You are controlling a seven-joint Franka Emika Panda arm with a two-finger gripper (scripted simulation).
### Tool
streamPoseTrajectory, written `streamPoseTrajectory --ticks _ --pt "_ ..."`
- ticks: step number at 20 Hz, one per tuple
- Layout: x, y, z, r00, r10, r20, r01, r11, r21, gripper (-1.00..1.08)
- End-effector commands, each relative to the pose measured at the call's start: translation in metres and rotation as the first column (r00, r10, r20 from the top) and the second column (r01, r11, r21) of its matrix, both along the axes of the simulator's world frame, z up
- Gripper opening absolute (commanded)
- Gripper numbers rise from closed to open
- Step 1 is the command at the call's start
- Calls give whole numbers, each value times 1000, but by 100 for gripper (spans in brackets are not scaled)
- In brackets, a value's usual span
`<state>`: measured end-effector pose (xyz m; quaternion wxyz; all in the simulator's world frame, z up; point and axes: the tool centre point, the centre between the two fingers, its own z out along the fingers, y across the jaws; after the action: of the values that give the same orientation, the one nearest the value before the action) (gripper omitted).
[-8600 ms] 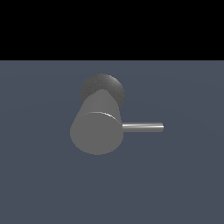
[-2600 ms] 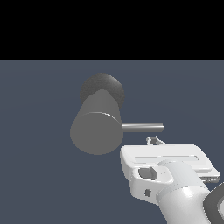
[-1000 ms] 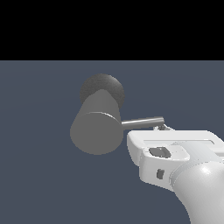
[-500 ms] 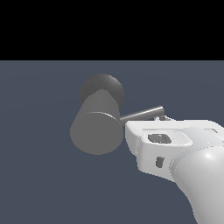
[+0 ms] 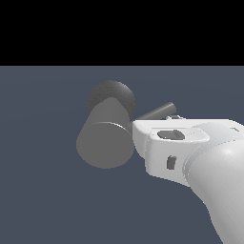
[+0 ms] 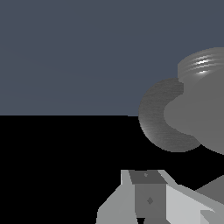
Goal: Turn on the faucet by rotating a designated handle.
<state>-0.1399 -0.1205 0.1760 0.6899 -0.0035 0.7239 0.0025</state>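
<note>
The faucet (image 5: 105, 143) is a thick matte grey cylinder with a flat round end face, standing on a darker rounded base (image 5: 113, 93). Its handle (image 5: 157, 112), a thin grey rod, juts toward the exterior view's right and slants upward at its free end. My gripper (image 5: 174, 117) sits just beneath the rod's outer end; the white hand body (image 5: 167, 143) hides nearly all of the fingers. In the wrist view the faucet (image 6: 192, 118) fills the side of the picture, with one grey finger (image 6: 148, 197) in the foreground. The jaws' spacing does not show.
A plain dark blue-grey floor (image 5: 43, 190) lies under everything. My white forearm (image 5: 224, 186) fills the exterior view's lower right.
The rod, level at first, has swung so its free end points higher. My hand has risen and shifted toward the faucet, staying under the rod.
</note>
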Motion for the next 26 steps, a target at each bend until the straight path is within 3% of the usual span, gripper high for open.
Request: streamPoseTrajectory --ticks 1,25,26 --pt "0 1 -1 1000 -2 -4 2 1000 0 -100" --pt "1 54 73 999 20 45 -20 1000 -2 -100" --pt "-2 31 42 1000 -20 -21 20 1000 0 -100"
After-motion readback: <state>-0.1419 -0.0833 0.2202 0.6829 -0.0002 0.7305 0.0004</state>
